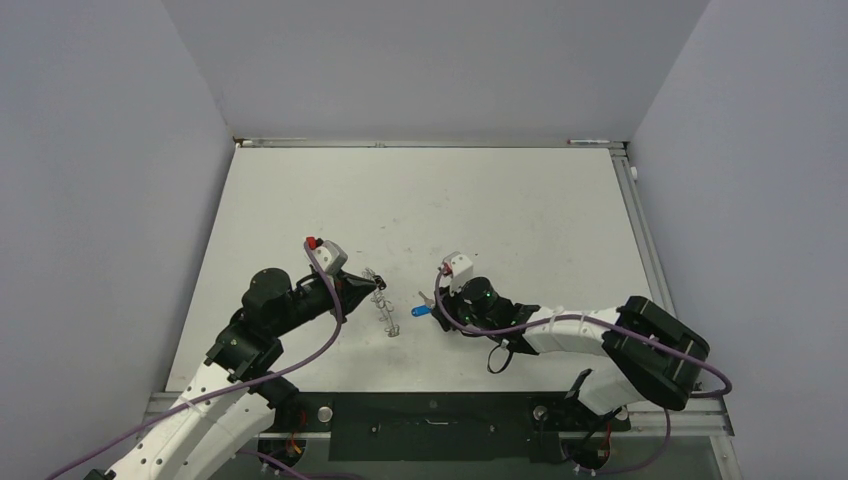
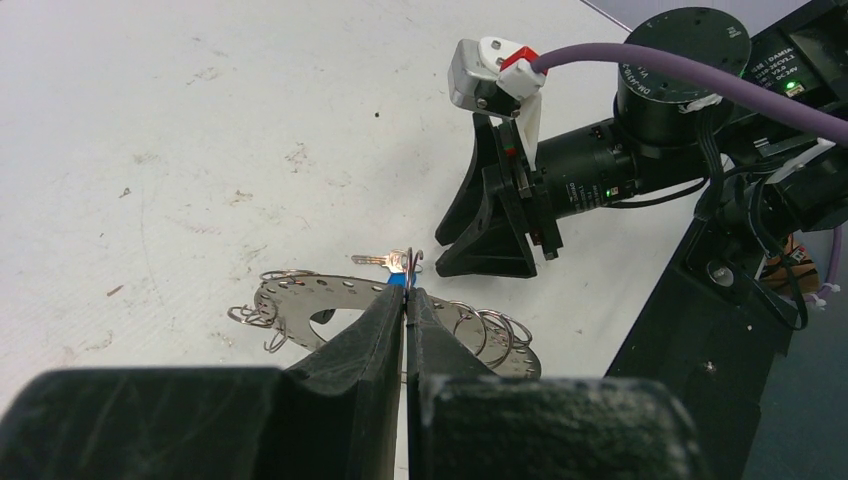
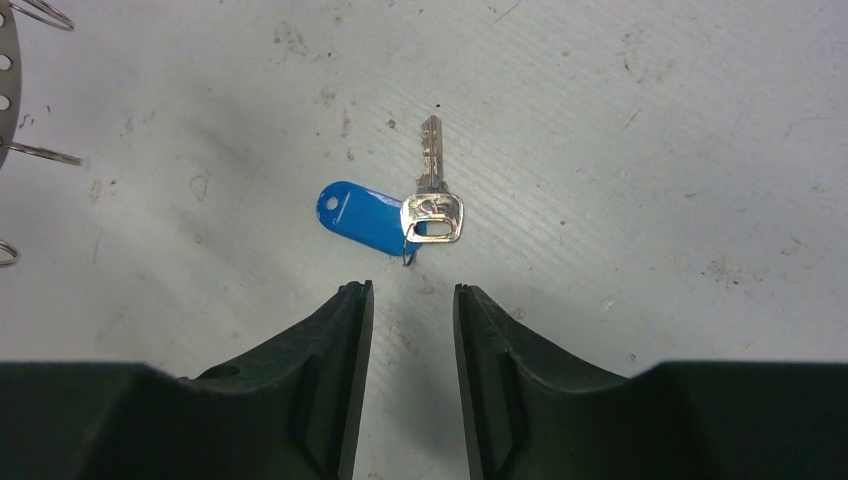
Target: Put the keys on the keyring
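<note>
The keyring [image 2: 300, 298] is a flat grey ring with wire loops round its edge; in the top view [image 1: 386, 310] it sits between the arms. My left gripper [image 2: 408, 292] is shut on one of its wire loops, and in the top view [image 1: 368, 278] it is just left of the ring. A silver key with a blue tag [image 3: 360, 215] lies flat on the table, just ahead of my right gripper [image 3: 412, 290], which is open and empty. The key also shows in the top view [image 1: 421, 311] and the left wrist view [image 2: 385, 262]. I cannot make out the black-headed key.
The white table [image 1: 450, 200] is walled on three sides by grey panels. The right arm's wrist [image 2: 590, 180] is close to the right of the ring. The ring's edge and loops [image 3: 8, 60] show at the far left of the right wrist view.
</note>
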Tool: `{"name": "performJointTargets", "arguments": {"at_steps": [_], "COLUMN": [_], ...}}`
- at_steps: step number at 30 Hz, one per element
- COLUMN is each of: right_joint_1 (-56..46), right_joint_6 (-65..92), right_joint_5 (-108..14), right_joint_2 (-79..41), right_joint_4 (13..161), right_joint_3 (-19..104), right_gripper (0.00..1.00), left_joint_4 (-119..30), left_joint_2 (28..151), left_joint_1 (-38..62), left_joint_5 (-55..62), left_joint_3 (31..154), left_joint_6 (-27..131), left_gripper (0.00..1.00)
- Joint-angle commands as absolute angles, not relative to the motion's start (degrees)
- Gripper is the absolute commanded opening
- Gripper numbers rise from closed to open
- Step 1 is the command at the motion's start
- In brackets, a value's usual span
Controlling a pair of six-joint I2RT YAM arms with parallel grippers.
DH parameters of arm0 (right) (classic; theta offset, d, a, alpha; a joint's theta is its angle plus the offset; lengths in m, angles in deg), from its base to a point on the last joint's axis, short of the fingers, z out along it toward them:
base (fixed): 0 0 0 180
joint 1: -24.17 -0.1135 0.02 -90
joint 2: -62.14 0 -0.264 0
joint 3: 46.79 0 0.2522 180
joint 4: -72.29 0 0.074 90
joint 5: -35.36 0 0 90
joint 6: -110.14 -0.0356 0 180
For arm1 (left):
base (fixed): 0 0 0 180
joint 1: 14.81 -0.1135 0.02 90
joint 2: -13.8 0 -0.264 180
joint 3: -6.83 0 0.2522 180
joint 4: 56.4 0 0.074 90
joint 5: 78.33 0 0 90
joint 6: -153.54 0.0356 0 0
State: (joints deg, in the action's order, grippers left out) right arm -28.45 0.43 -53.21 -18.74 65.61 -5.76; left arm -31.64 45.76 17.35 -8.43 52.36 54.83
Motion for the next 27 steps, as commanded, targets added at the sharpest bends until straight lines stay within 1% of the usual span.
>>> {"name": "performJointTargets", "arguments": {"at_steps": [1, 9, 14, 18, 27], "right_joint_1": [-29.31, -30.3, -30.48, -30.63, -31.21], "right_joint_6": [1.32, 1.37, 1.85, 2.61, 3.48], "right_joint_5": [-53.57, -54.47, -57.04, -57.51, -58.12], "right_joint_2": [-20.84, -24.37, -25.39, -27.22, -28.29], "right_joint_4": [61.08, 59.96, 59.84, 60.12, 60.46], "right_joint_3": [-3.25, -2.08, -1.83, -0.92, -0.46], "right_gripper": [0.36, 0.33, 0.31, 0.25, 0.16], "left_joint_4": [-33.59, -33.54, -33.59, -33.51, -33.5], "left_joint_2": [45.51, 45.76, 45.87, 45.79, 45.91], "left_joint_1": [17.58, 17.62, 17.62, 17.62, 17.62], "left_joint_5": [-7.96, -7.99, -8.09, -8.01, -7.99], "left_joint_3": [55.31, 55.31, 55.31, 55.31, 55.31], "left_joint_6": [55.28, 55.28, 55.28, 55.28, 55.28], "left_gripper": [0.0, 0.0, 0.0, 0.0, 0.0]}}
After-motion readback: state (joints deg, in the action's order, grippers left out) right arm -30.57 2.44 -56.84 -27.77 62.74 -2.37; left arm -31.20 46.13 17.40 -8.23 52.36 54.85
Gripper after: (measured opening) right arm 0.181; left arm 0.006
